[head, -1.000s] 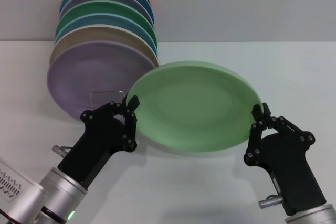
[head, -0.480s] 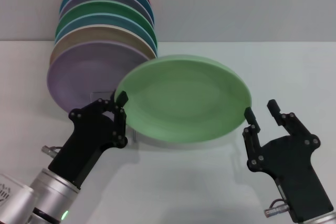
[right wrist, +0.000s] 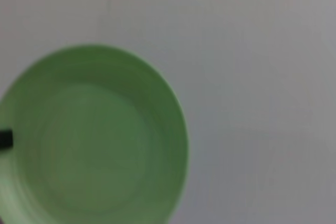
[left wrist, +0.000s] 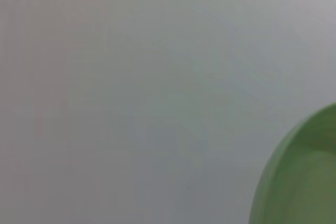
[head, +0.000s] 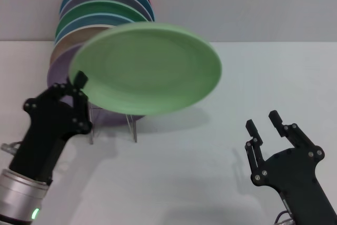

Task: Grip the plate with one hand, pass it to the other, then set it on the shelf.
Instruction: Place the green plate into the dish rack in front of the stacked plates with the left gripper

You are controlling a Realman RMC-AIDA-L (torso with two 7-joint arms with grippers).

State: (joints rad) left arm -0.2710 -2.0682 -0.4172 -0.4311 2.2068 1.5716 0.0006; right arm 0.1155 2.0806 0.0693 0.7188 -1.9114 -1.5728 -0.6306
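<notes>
Mint plate [head: 147,69] before stacked plates [head: 105,14]

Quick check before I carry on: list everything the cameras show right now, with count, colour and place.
plate: 1, light mint green, held in the air by its left edge, in front of the stack.
stacked plates: at least six edges visible, from back to front dark red, teal, grey-lilac, green, blue, beige; standing on edge at the back left.
lilac plate: 1, front of that stack, mostly hidden behind the mint plate.
shelf: 1, thin silvery wire; only its front legs show, below the held plate.
table: 1, white.
wall: grey, behind.
left gripper: black, shut on the plate's rim, left foreground.
right gripper: black, open, low at the right, apart from the plate.
</notes>
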